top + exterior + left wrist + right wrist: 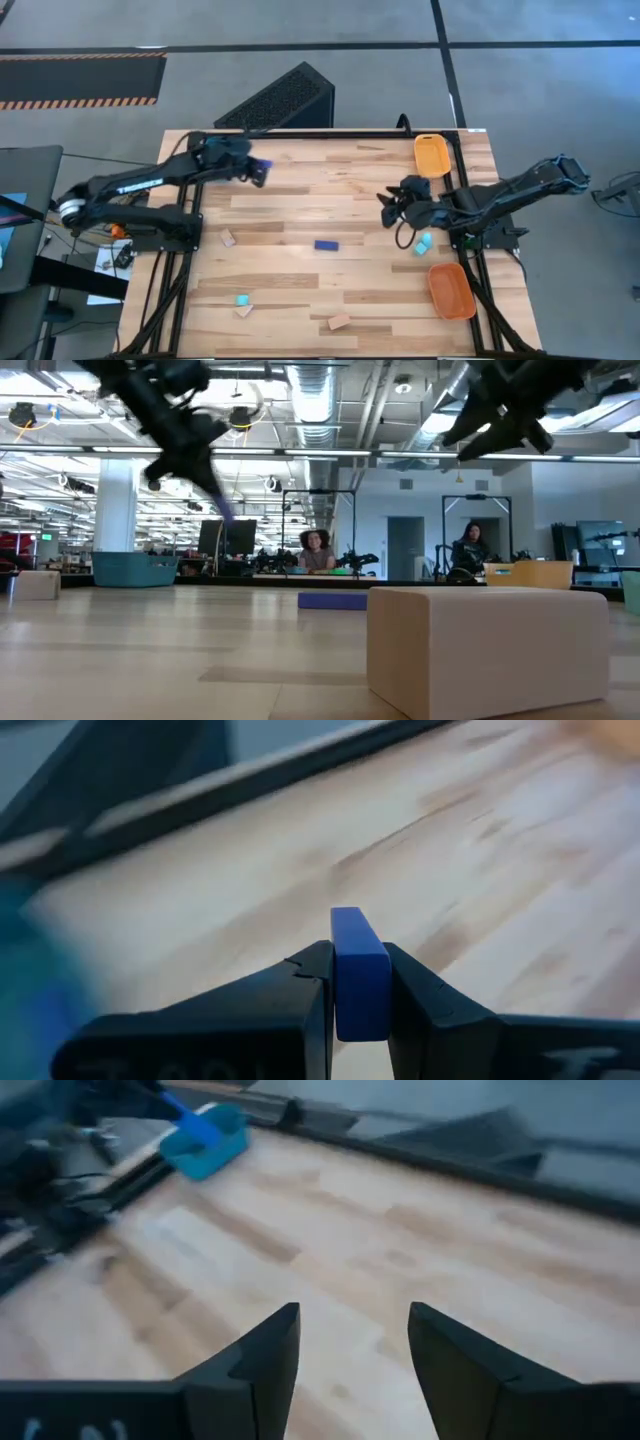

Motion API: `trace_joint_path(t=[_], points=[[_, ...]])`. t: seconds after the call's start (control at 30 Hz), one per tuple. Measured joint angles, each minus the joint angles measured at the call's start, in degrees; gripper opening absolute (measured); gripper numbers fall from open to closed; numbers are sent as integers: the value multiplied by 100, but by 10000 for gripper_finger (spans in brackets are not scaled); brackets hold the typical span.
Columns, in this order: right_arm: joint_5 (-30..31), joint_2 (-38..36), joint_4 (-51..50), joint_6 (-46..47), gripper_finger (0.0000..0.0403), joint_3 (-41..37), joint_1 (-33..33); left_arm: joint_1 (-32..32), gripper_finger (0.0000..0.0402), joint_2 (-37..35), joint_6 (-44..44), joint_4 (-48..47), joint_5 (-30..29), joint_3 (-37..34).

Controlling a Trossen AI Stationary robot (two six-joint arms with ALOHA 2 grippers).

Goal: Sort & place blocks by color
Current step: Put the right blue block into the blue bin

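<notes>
My left gripper [258, 170] hangs over the table's far left part, shut on a dark blue oblong block [358, 970]; the low view shows it raised above the wood [220, 510]. My right gripper [388, 205] is open, empty and raised over the right half [355, 1342]. Loose on the wood lie another dark blue oblong [326, 244], a cyan cube [241, 299] with a tan piece [244, 311] beside it, two other tan pieces [228, 238] [339, 321], and two cyan cubes [424, 243] under the right arm. My left gripper pinches the dark blue block between its two fingers, one on each long side face [340, 1005]. The block's free end [348, 920] sticks out past the fingertips. It is lifted clear of the table.
A yellow-orange tray [432, 155] sits at the far right corner and an orange tray [451, 290] at the near right edge. A blue tray [205, 1140] shows at the far left in the right wrist view. People sit in the room beyond the table [316, 550].
</notes>
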Motion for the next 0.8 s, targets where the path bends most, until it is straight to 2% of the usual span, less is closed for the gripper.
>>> trace_joint_path(t=[0.1, 0.2, 0.33, 0.43, 0.6, 0.7, 0.8], points=[[-82, 36, 366, 38, 200, -177, 52, 290, 28, -462, -112, -596, -301, -100], [-133, 279, 471, 46, 195, -229, -44, 614, 28, -628, -102, -772, -683, -98], [-154, 687, 831, 34, 192, -228, -241, 1147, 29, -536, -289, -1077, -867, -92], [-453, 925, 1332, -9, 192, -226, -374, 1442, 29, -360, -544, -1527, -1115, -105], [-900, 1125, 1824, -115, 190, -217, -390, 1714, 30, -316, -738, -1585, -1520, -249], [-882, 1122, 1783, 34, 190, -226, -267, 1923, 31, -314, -724, -1460, -1524, -423], [-882, 1121, 1725, 111, 191, -226, -156, 2104, 31, -306, -609, -1284, -1262, -572]])
